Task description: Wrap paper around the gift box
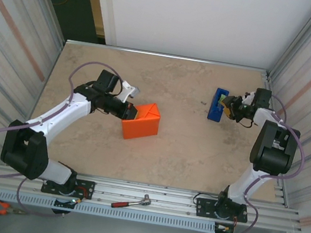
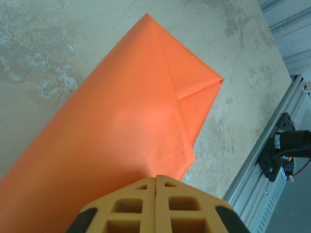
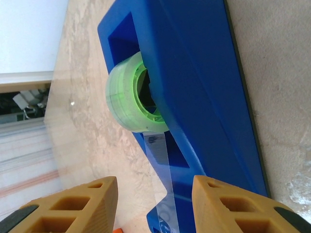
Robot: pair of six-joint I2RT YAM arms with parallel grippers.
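At the left, our left gripper has its fingers pressed together and leans on the paper, which lies folded into a parcel left of the table's centre (the gift box is, we judge, inside it, hidden). At the right, the right gripper stands spread around the loose tape strip of the blue dispenser. We should press the fold flat, pinch the strip squarely, and pull it straight.
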